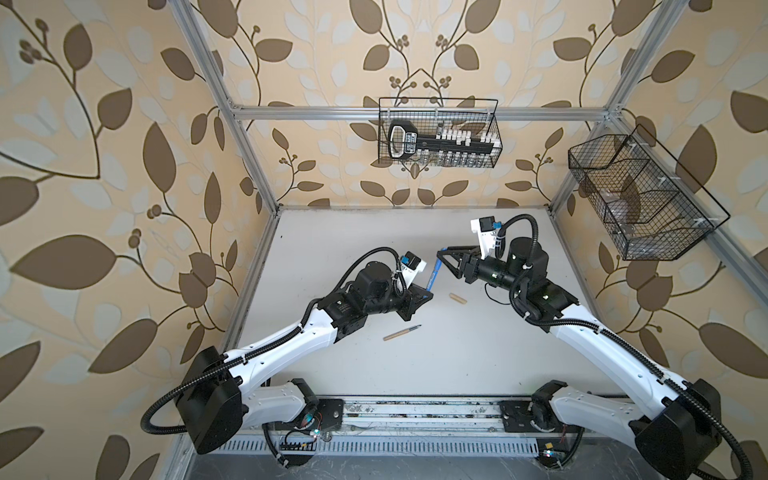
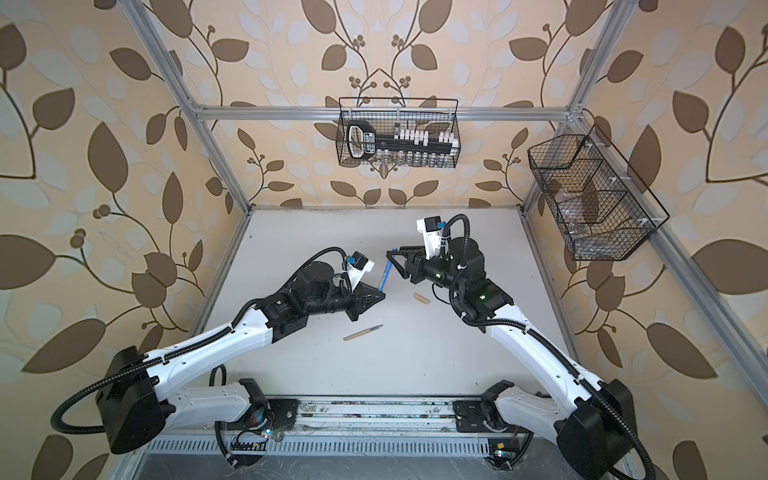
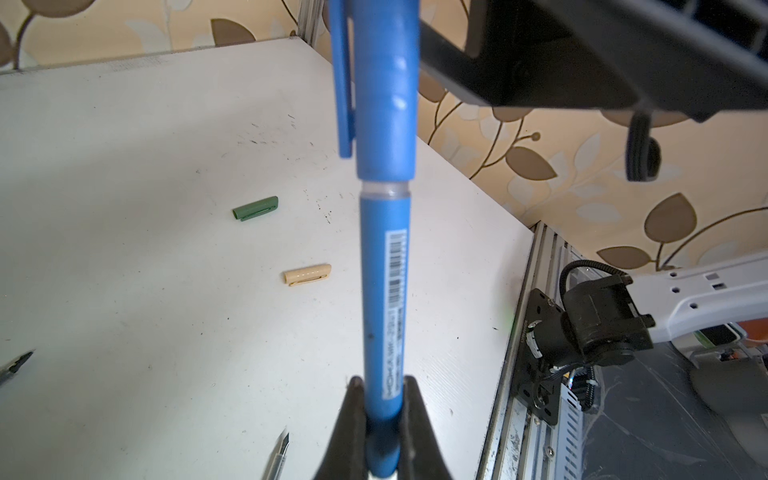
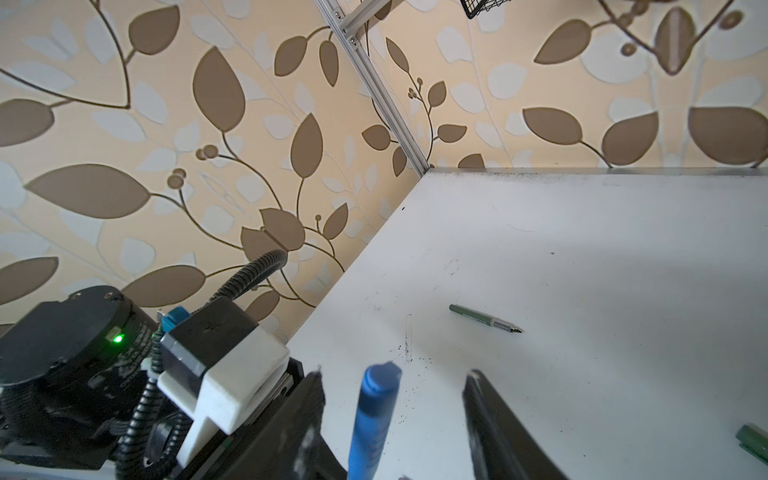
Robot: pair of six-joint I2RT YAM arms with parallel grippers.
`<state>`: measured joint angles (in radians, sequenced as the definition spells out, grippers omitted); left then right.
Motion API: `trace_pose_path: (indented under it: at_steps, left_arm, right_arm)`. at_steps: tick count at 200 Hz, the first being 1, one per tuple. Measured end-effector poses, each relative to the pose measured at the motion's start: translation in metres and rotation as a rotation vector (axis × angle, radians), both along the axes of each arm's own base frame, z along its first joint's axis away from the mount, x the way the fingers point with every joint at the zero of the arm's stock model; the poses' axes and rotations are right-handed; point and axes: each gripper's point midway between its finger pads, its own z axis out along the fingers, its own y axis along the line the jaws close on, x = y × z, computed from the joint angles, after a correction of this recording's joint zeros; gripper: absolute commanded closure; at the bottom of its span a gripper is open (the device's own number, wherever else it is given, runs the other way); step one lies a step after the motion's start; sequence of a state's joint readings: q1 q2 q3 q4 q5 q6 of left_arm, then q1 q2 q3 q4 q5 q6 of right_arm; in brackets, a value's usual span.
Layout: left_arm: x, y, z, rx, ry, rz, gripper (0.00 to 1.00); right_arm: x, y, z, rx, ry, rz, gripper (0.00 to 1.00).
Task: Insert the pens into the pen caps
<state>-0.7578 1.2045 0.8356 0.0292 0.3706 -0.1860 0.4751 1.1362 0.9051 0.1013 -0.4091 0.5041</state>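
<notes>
Two wire baskets hang on the walls. Back basket (image 1: 436,100) holds a black rack (image 1: 449,143) with white blocks on it, plus a row of small vials (image 1: 453,160) underneath. Side basket (image 1: 582,166) has three compartments; I can't make out what's in them.

My left gripper (image 3: 382,386) is clenched on the blue pen (image 3: 382,291), holding it tilted above the table (image 1: 415,374). Blue cap (image 3: 384,104) sits on the pen's far end, with a thin clear ring showing between cap and barrel. My right gripper (image 4: 395,376) is released, jaws either side of the cap, not touching it.

Tan pen (image 1: 401,333) and tan cap (image 1: 457,298) lie apart on the table. Green pen (image 4: 484,319) and green cap (image 3: 254,208) also lie loose there, seen only from the wrist views.
</notes>
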Motion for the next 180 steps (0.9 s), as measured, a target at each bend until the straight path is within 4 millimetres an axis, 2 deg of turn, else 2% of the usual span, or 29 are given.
trace_pose_path:
  at_steps: [78,115,161,180]
  left_arm:
    - [-0.002,0.0,-0.002,0.002,0.007,-0.01,1.0]
    - [-0.002,0.0,-0.003,0.003,0.009,-0.011,1.0]
    - [-0.001,-0.002,-0.007,0.012,0.017,-0.01,1.0]
    - [0.0,-0.001,-0.008,0.014,0.016,-0.004,1.0]
  right_arm:
    - [0.003,0.009,-0.002,-0.005,0.003,0.03,0.5]
    - [0.003,0.009,0.0,-0.001,-0.004,0.031,0.57]
    - [0.002,0.011,0.005,0.003,-0.013,0.042,0.78]
    - [0.003,0.012,0.002,-0.002,-0.008,0.044,0.9]
